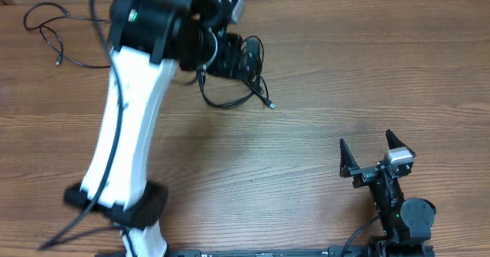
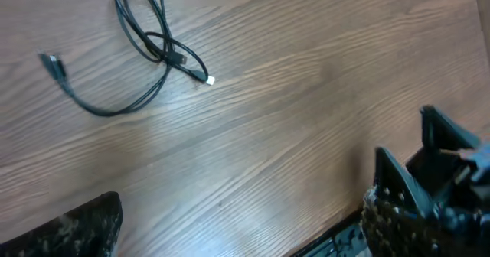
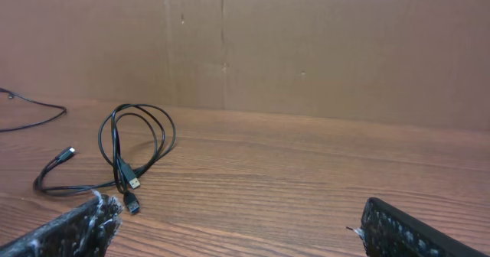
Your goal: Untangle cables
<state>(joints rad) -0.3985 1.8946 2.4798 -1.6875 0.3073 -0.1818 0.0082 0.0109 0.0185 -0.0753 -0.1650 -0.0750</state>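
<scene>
Left hand [image 2: 241, 228] gapes wide near the cables [image 2: 162, 51]; right hand [image 1: 370, 151] wide, empty.

Overhead: fixed high above the table [image 1: 321, 157], facing straight down, far enough to hold the coiled cable [image 1: 259, 85] near the upper middle of the frame.

Left wrist: near and above the coiled cable [image 2: 162, 50], tilted down over the wood beside it, with the left fingers [image 2: 76, 226] at the bottom corners.

Right wrist: well apart from the coiled cable [image 3: 117, 161], low by the tabletop, facing level across it toward the cardboard wall [image 3: 306, 43] behind, with the right fingers [image 3: 69, 230] at the bottom corners.

Shared by all three: the coiled cable and the wood around it.
</scene>
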